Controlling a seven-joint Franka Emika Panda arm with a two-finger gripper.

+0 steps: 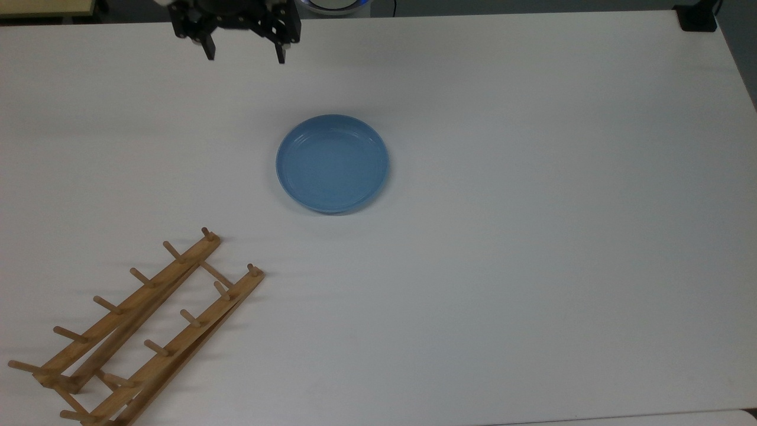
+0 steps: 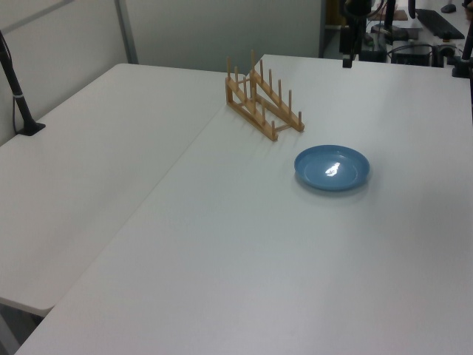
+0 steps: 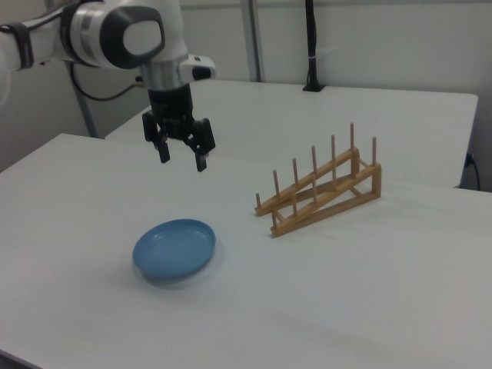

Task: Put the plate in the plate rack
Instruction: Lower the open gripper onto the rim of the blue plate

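the round, shallow light-blue plate (image 1: 332, 163) with a raised rim lies flat and upright on the white table (image 1: 532, 236), near the middle of the top view. it touches nothing but the table surface. in the right view the plate (image 3: 174, 247) sits toward the right view's lower left; in the left view the plate (image 2: 332, 167) carries a small bright glare spot on its inner face.

the light-brown wooden plate rack (image 1: 142, 322) — two long parallel rails with upright dowel pegs, joined by thin crossbars — stands in the top view's lower left corner, well apart from the plate. its rails run diagonally in the top view. in the right view the plate rack (image 3: 321, 194) is to the plate's right, its rails rising toward the right view's right. in the left view the plate rack (image 2: 262, 102) stands beyond the plate, to its left. no slot holds anything.

the black two-finger gripper (image 1: 244, 54) hangs at the top view's upper edge, beyond the plate and apart from it. in the right view the gripper (image 3: 181, 157) is above the table, fingers pointing down — spread wide, with nothing between them. the white arm (image 3: 115, 34) reaches in from the right view's upper left.
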